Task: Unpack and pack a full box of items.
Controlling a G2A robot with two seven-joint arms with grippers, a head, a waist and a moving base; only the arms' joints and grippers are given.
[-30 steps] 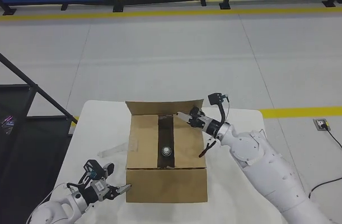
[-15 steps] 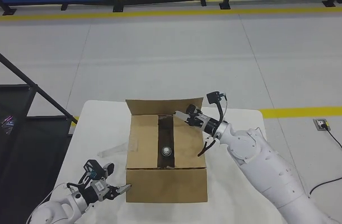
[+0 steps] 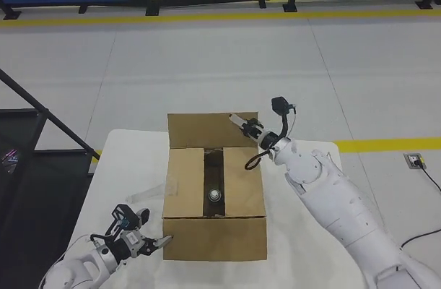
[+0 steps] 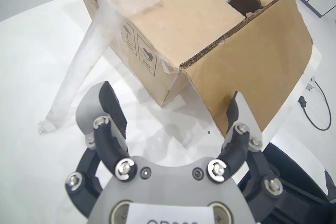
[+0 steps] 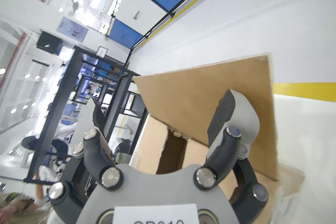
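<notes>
1 cardboard box [image 3: 184, 189] sits mid white surface [image 3: 126, 166], long side running away from the robot. 2 top flaps lie flat w/ a dark gap between them. Thru the gap a small pale capped item [image 3: 215, 193] shows inside; can't tell what kind. Far flap [image 3: 206, 130] leans outward at the box's far end. Near flap [image 4: 252, 57] hangs down over the front face.

R gripper [image 3: 238, 120] is up at the far flap's top edge, near its right corner. Its fingers [image 5: 241, 114] are apart w/ nothing clamped. In the R wrist view the flap sits just past them; can't tell if they touch it.

L gripper [image 3: 151, 233] is low by the box's near-left corner, close above the surface. Its fingers [image 4: 110, 101] are apart & hold nothing, 1 of them right at the near flap's left edge.

Clear tape strip [image 4: 86, 59] is stuck on the left top flap, trails down the box's side & ends on the surface.
</notes>
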